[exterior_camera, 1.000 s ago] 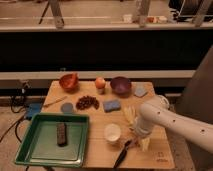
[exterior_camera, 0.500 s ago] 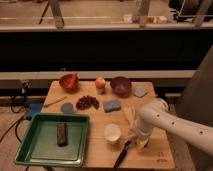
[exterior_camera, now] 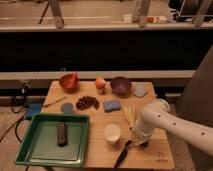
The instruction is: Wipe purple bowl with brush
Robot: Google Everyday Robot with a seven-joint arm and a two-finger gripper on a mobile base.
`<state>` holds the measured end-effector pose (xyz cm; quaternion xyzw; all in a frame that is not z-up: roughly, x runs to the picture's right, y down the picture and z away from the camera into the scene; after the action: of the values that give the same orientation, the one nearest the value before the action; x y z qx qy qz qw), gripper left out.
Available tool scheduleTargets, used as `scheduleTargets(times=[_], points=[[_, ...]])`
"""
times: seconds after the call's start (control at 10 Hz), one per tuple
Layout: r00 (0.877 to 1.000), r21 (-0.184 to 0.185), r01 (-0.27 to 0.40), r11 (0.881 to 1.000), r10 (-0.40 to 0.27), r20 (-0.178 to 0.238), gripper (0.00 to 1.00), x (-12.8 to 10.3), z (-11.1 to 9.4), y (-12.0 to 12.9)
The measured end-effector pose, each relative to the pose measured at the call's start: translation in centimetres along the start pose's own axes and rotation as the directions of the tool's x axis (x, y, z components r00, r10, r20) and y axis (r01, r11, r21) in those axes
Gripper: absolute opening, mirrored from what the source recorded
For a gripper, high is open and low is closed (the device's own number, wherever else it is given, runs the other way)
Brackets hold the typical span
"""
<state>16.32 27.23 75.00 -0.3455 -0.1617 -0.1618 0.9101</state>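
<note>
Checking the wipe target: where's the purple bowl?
The purple bowl sits at the far edge of the table, right of the orange fruit; the pincer is down front, by the brush.

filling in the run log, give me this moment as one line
gripper: down at upper end of brush, near table edge | purple bowl: far side, apart from brush

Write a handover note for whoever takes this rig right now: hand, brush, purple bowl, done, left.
Hand: low over the front right of the wooden table, at the upper end of the slim brush with the glossy black handle. Can't tell whether it has a grip.
Brush: lies diagonally near the front edge, right of the white cup.
Round dull purple bowl: back of the table, well away from the hand.
Done: hand is at the brush.
Left: lift the brush, carry it to the bowl, wipe.
</note>
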Motion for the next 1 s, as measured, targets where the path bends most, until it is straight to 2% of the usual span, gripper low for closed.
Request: scheduleTargets(times=[0.1,0.2,0.3,0.4,0.8,1.0], points=[[1.000,0.000,0.000,1.000,0.000,0.001,0.06,-0.04,0.02,0.05],[1.000,-0.004,0.007,1.000,-0.007,0.001,0.07,-0.25,0.17,0.02],[1.000,-0.007,0.011,1.000,-0.011,0.004,0.14,-0.48,0.22,-0.02],[1.000,-0.008,0.013,1.000,-0.012,0.005,0.22,-0.57,0.26,-0.04],[1.000,-0.012,0.016,1.000,-0.016,0.003,0.66,-0.58,0.38,-0.01],[1.000,-0.016,0.013,1.000,-0.012,0.009,0.79,-0.41,0.60,0.13]])
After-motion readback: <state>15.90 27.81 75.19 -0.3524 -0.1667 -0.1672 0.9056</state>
